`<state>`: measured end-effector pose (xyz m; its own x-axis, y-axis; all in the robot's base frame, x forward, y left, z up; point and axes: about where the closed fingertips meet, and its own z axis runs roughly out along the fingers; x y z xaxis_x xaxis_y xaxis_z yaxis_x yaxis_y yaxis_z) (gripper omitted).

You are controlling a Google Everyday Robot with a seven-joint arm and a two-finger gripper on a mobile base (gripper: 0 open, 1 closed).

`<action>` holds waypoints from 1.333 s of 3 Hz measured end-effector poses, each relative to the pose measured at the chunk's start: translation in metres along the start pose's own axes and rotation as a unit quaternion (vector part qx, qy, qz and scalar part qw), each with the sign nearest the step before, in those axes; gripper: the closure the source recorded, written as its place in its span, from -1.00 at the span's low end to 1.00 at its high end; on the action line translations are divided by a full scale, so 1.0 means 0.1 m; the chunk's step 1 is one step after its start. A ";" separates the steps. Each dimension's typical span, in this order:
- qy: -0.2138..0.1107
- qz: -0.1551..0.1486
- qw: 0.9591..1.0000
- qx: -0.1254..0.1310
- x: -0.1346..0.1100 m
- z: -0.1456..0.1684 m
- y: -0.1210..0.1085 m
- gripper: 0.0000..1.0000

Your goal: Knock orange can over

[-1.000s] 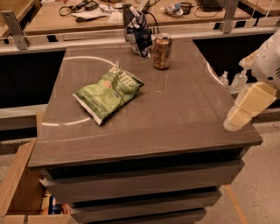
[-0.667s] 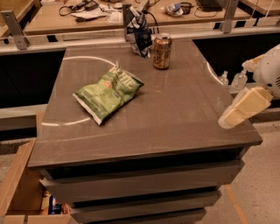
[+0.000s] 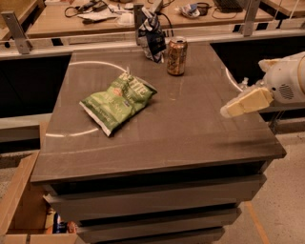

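The orange can (image 3: 177,56) stands upright near the far edge of the grey table (image 3: 190,128), just right of a dark blue-and-white snack bag (image 3: 152,33). My gripper (image 3: 233,108) comes in from the right edge of the view, its cream fingers pointing left over the table's right side. It is well to the right of the can and nearer to me, touching nothing.
A green chip bag (image 3: 118,101) lies flat on the table's left-middle. A wooden bench with cables (image 3: 95,9) runs behind a metal rail at the back. An open cardboard box (image 3: 24,209) sits on the floor at the lower left.
My gripper has moved left from the table's right edge, in over the tabletop and a little closer to the can. The can and both bags have not moved.
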<state>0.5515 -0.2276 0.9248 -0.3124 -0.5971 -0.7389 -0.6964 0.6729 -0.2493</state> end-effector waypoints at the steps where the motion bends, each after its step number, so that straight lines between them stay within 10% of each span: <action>1: -0.027 0.046 0.999 0.004 0.01 0.24 -0.24 -1.00; 3: -0.050 0.071 0.996 0.031 0.00 0.37 -0.38 -1.00; 4: -0.105 0.098 0.988 0.056 -0.17 0.60 -0.62 -1.00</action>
<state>0.6386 -0.2327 0.9153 -0.2849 -0.3540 -0.8908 -0.5563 0.8178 -0.1470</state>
